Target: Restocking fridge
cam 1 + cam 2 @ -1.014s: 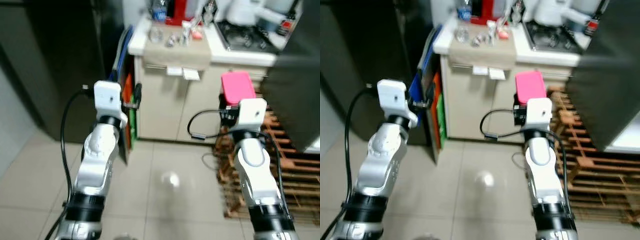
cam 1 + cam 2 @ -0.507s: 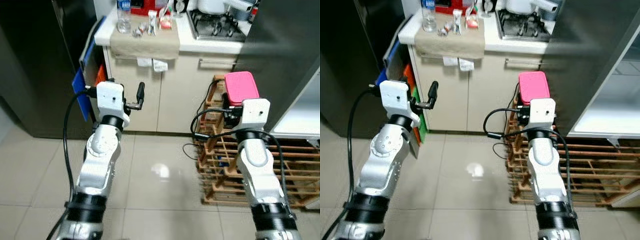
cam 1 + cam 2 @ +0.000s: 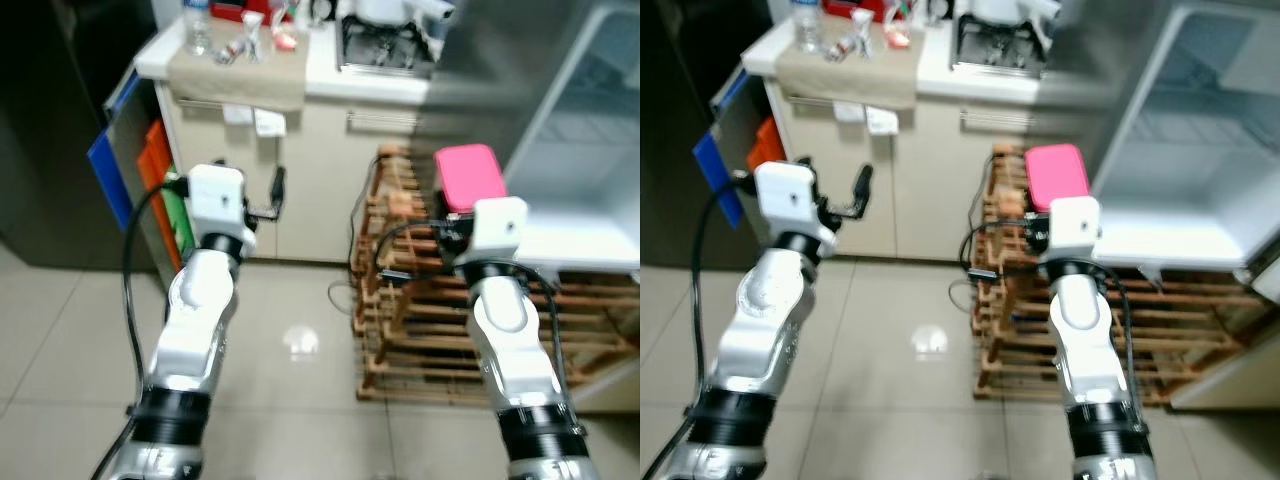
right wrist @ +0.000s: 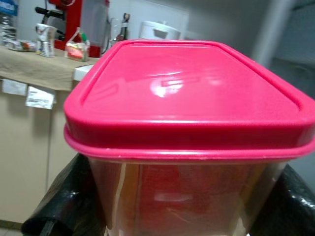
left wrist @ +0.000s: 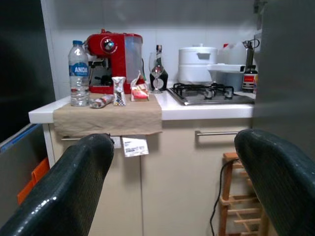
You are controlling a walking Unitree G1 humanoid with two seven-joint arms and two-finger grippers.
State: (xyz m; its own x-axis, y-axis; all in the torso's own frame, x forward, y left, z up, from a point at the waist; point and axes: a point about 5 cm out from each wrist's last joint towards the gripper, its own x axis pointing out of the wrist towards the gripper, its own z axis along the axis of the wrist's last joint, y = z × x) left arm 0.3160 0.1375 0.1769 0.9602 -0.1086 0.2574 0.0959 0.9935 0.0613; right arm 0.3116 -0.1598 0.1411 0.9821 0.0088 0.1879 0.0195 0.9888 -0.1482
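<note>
The right pincer pinches a clear, pink-lidded plastic tub, which could clip the open white fridge at two o'clock.

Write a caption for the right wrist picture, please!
Right claw grips a pink-lidded container near the kitchen counter.

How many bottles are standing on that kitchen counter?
At least 3: a clear plastic water bottle at the counter's beige-cloth end, a dark glass bottle behind the wine glass, and a dark bottle with a red label right of the stove. Others may be hidden.
</note>
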